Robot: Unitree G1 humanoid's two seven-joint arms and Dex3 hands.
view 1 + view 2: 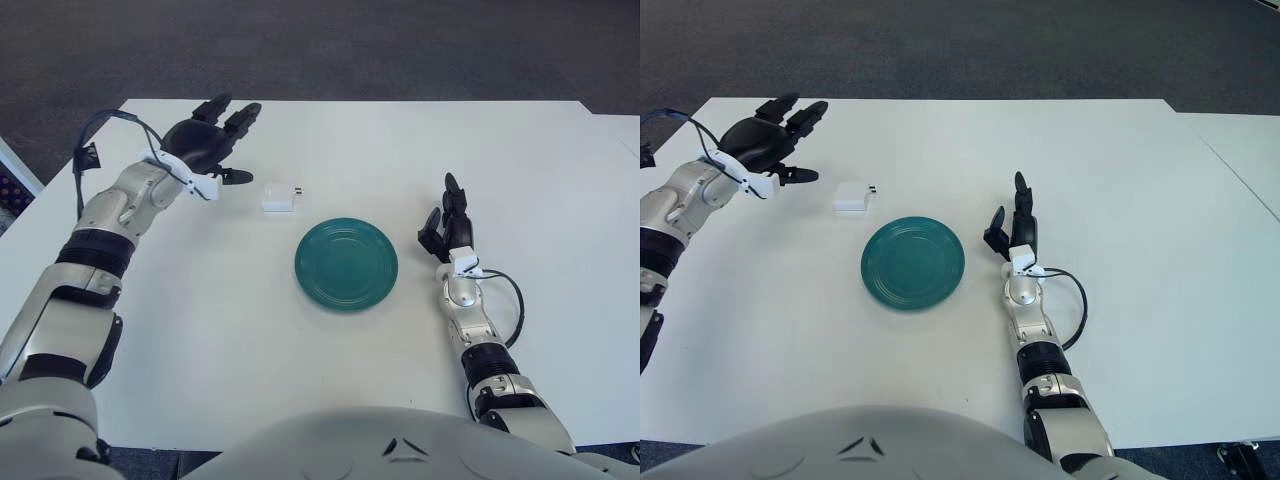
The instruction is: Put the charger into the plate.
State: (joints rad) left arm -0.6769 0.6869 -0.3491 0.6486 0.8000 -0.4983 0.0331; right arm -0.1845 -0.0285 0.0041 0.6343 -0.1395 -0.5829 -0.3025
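- A white table (200,330) fills the view, with 2 robot arms reaching over it.
- A teal plate (346,264), with nothing in it, sits near the middle of the table.
- The left hand (208,143) hovers at the far left, fingers spread and holding nothing, near the charger's left side.
- The right hand (449,228) shows just right of the plate, fingers loosely extended and holding nothing.
- The small white charger (279,197) lies on the table just beyond the plate's far-left edge, prongs pointing right.
- Risk: the charger is small and smooth, so a loose pinch could push it away or drop it short of the plate.
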